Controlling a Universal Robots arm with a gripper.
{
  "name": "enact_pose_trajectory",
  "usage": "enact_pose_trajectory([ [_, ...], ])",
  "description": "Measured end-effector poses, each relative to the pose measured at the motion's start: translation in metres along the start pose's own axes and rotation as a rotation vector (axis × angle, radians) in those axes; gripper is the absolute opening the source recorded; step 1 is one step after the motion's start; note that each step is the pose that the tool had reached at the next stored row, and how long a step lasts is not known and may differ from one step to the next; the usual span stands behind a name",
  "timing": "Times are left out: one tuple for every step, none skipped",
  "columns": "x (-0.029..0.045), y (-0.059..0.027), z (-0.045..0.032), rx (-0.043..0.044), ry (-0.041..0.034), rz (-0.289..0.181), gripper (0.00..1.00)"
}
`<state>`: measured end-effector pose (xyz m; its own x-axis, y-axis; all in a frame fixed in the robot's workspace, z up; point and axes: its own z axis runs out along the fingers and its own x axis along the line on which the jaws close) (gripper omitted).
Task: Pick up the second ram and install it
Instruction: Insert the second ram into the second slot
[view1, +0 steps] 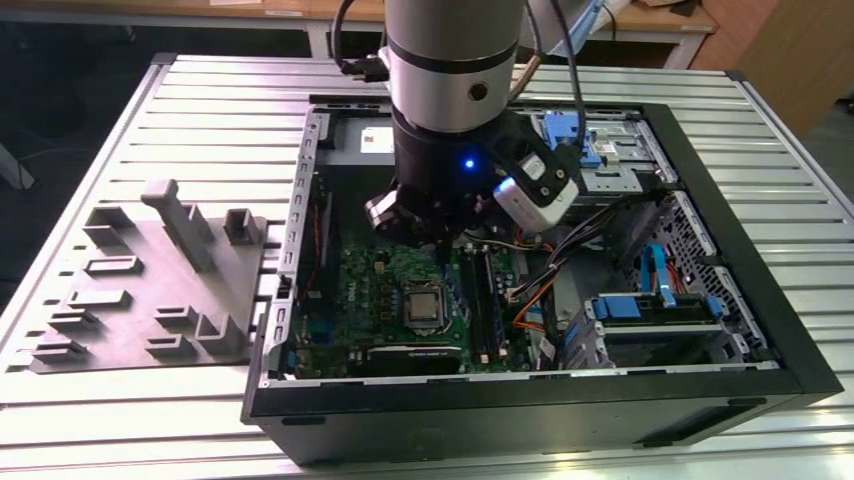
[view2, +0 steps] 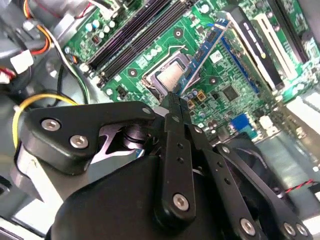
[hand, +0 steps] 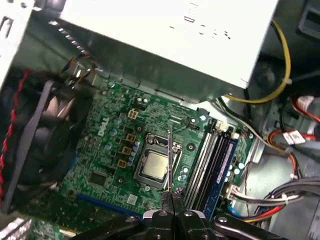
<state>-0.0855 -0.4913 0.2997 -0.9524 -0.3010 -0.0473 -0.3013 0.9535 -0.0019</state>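
Note:
My gripper (view2: 173, 102) is shut on the second ram (view2: 202, 55), a thin blue-green stick that reaches out from the fingertips. In the first wrist view the ram (hand: 170, 160) shows edge-on as a thin line above the gripper (hand: 172, 206). It hangs over the silver CPU (hand: 152, 166), off the green motherboard (hand: 107, 145), beside the black ram slots (hand: 206, 160). Another blue stick (hand: 225, 167) stands in the outer slot. In the exterior view the gripper (view1: 434, 240) is inside the open case, above the motherboard (view1: 380, 290).
The black computer case (view1: 534, 405) lies open on a slatted table. A fan (hand: 45, 135), a silver power supply (hand: 165, 35) and cable bundles (hand: 280, 200) surround the board. Drive cages (view1: 654, 310) fill the exterior view's right. A grey fixture (view1: 147, 290) sits outside the case.

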Motion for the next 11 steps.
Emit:
enact_pose_trajectory([
  [0.0000,0.0000,0.0002,0.0008,0.0000,0.019,0.11],
  [0.0000,0.0000,0.0005,0.0017,0.0001,0.037,0.11],
  [0.0000,0.0000,0.0007,0.0025,0.0001,0.054,0.11],
  [0.0000,0.0000,0.0009,0.0035,0.0001,0.074,0.11],
  [0.0001,0.0000,0.0011,0.0044,0.0002,0.091,0.11],
  [0.0001,0.0000,0.0012,0.0052,0.0003,0.109,0.11],
  [0.0001,0.0000,0.0012,0.0056,0.0004,0.118,0.11],
  [0.0001,0.0000,0.0012,0.0058,0.0004,0.119,0.11],
  [0.0001,0.0000,0.0013,0.0057,0.0003,0.119,0.11],
  [0.0001,0.0000,0.0013,0.0057,0.0002,0.120,0.11],
  [0.0001,0.0000,0.0013,0.0057,0.0003,0.120,0.11],
])
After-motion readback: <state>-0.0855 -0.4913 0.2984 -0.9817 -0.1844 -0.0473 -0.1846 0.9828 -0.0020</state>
